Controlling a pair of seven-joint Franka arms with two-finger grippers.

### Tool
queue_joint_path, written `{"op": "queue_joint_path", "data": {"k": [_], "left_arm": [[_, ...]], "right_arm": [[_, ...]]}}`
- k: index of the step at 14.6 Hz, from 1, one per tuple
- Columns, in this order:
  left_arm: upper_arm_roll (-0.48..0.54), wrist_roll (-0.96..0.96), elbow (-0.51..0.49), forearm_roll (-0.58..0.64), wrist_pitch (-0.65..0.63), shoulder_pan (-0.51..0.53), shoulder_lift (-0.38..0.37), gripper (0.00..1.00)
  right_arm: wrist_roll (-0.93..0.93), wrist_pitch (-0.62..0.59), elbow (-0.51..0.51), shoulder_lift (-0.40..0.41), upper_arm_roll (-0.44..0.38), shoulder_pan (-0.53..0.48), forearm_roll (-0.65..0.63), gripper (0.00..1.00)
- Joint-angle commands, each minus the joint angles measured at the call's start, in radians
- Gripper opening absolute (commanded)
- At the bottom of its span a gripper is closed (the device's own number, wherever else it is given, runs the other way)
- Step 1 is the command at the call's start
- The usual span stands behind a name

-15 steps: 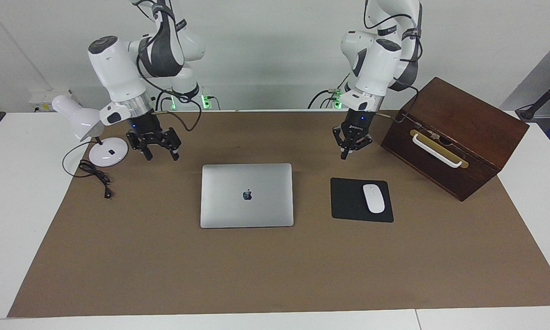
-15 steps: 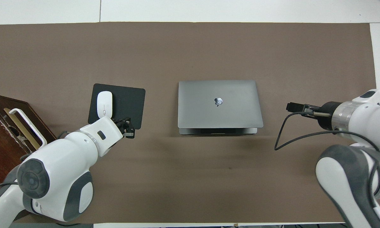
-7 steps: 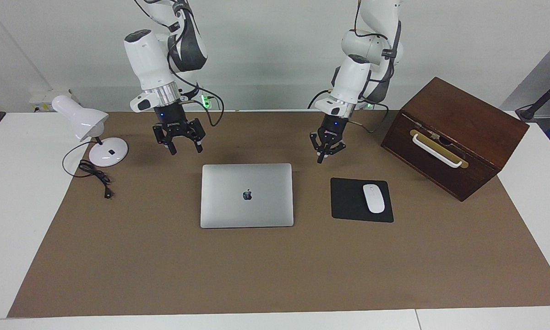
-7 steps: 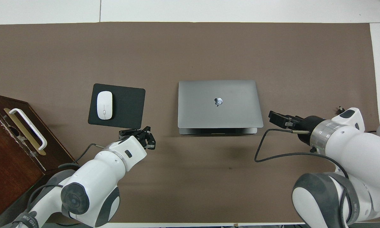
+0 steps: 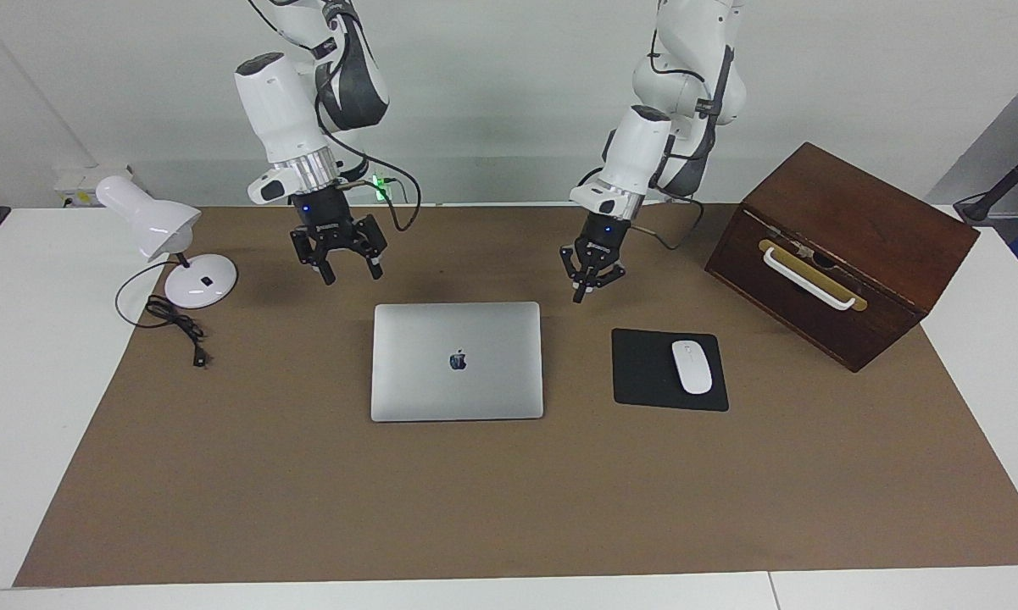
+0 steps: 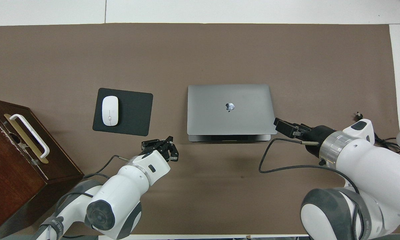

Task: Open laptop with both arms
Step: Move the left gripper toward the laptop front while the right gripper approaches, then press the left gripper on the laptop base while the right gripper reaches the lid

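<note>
Trouble could come from the thin lid: the laptop (image 5: 457, 361) lies closed and flat in the middle of the brown mat (image 5: 509, 508), and its edge that faces the robots gives very little to catch. If one claw lifts before the other presses the base, I think the whole laptop may slide or tip — perhaps toward the mouse pad (image 5: 669, 370) beside it.

Both claws hang in the air above the mat, each near one corner of the laptop on the robots' side, and touch nothing. The left gripper (image 5: 583, 291) is clenched, fingertips together, and holds nothing. The right gripper (image 5: 349, 271) has its fingers spread apart — it is also empty.
</note>
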Motion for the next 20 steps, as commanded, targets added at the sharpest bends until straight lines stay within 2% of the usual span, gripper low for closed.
{"op": "queue_joint_path", "data": {"k": [1,3,7,11,13,20], "left_arm": [[0.017,-0.002,-0.014,-0.019,0.081,-0.045,0.047,0.00],[0.017,-0.002,-0.008,-0.019,0.081,-0.048,0.051,0.00],[0.019,-0.002,0.029,-0.019,0.082,-0.056,0.077,0.00],[0.019,-0.001,0.106,-0.018,0.081,-0.066,0.143,0.00],[0.019,-0.001,0.118,-0.017,0.081,-0.066,0.157,0.00],[0.019,0.007,0.178,-0.016,0.081,-0.065,0.214,0.00]], "right_arm": [[0.106,0.046,-0.035,-0.032,0.013,0.061,0.027,1.00],[0.161,0.061,-0.033,-0.021,0.015,0.108,0.027,1.00],[0.344,0.063,-0.025,-0.007,0.033,0.141,0.025,1.00],[0.465,0.050,-0.027,0.010,0.052,0.144,0.025,1.00],[0.506,0.052,-0.027,0.033,0.084,0.142,0.025,1.00],[0.514,0.054,-0.027,0.074,0.095,0.144,0.025,1.00]]}}
